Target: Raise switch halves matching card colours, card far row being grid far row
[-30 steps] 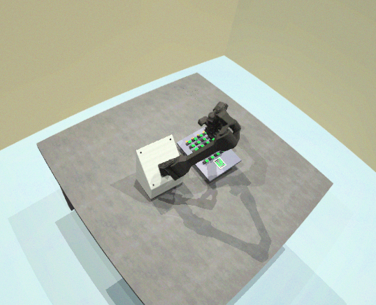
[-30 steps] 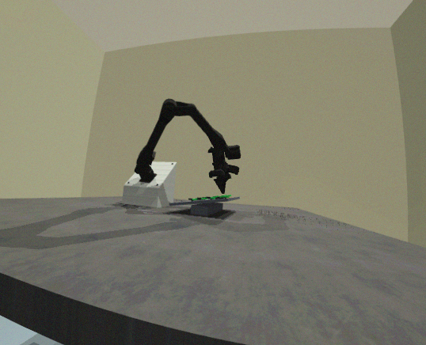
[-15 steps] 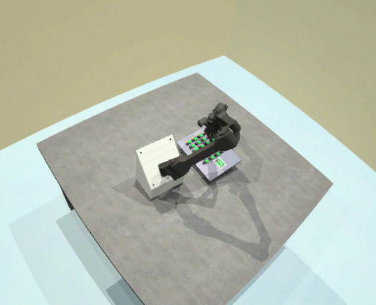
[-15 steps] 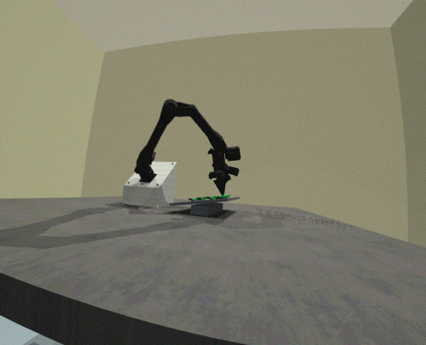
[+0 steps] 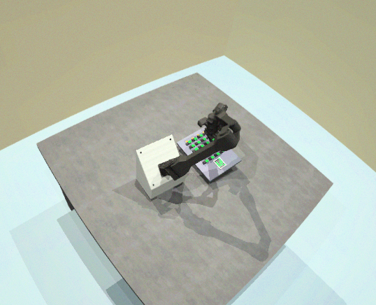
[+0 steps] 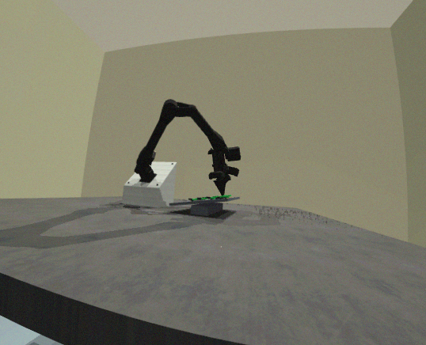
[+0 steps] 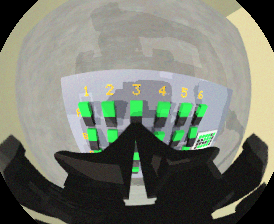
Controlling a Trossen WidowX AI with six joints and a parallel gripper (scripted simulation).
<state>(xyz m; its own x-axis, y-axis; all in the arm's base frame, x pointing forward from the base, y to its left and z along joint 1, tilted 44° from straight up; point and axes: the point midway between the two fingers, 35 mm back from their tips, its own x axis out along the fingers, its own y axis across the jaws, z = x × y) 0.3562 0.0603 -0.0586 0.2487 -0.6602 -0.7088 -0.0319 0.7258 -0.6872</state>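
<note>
The switch panel (image 5: 207, 173) (image 6: 237, 199) (image 7: 70, 90) is tilted on a block, with green and dark grey rocker switches in columns 1 to 6. My gripper (image 6: 222, 195) (image 7: 135, 124) is shut and empty. Its tips are down at the near, dark half of the column 3 switch (image 7: 136, 108) in the far row; whether they touch it I cannot tell. Part of the nearer rows is hidden behind the fingers. The card (image 5: 219, 163) (image 7: 205, 140) lies on the panel's right side, beside column 6; its squares are green and dark, too small to read surely.
The arm's white wedge-shaped base (image 5: 156, 157) (image 6: 142, 195) stands at the near side of the panel. The forearm passes above the panel and hides some switches in the top view. The grey table top (image 5: 100, 122) (image 6: 221, 277) surrounds both.
</note>
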